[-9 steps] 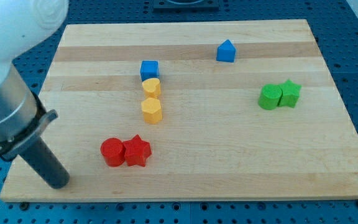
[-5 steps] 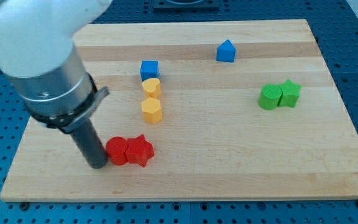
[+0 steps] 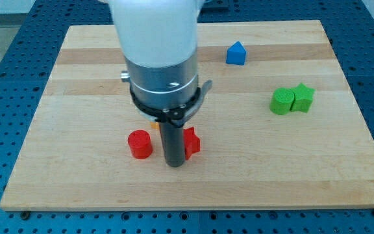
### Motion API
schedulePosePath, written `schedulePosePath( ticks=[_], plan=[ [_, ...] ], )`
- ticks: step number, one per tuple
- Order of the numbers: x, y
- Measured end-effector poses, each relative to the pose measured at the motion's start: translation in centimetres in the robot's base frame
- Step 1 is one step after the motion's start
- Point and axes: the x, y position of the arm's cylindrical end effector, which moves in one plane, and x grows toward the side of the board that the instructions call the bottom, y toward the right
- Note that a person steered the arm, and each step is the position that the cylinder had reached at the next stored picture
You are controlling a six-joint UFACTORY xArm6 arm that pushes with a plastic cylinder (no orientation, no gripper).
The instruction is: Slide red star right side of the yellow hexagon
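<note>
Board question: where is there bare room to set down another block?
Free: the wood between the red star and the green blocks, and the strip along the view's bottom edge. Crowded: around my tip, between the red cylinder and the star.

Red star point(image 3: 191, 142), dark tip point(image 3: 174, 163)

Layout on our board point(image 3: 343, 162). Our tip point(image 3: 174, 162) stands between the cylinder point(image 3: 139, 144), apart at the view's left, and the star point(image 3: 191, 142), touching at its right. Toward the view's top right lies a house-shaped block point(image 3: 236, 53); at the right, two blocks point(image 3: 280, 102) point(image 3: 302, 97) touch side by side.
</note>
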Motion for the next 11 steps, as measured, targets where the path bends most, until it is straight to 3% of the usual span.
schedulePosePath(
  ticks=[6,9,11],
  plan=[
    [-4.6,1.3],
    [-1.9,1.7],
    [-3.4,3.8]
  ],
)
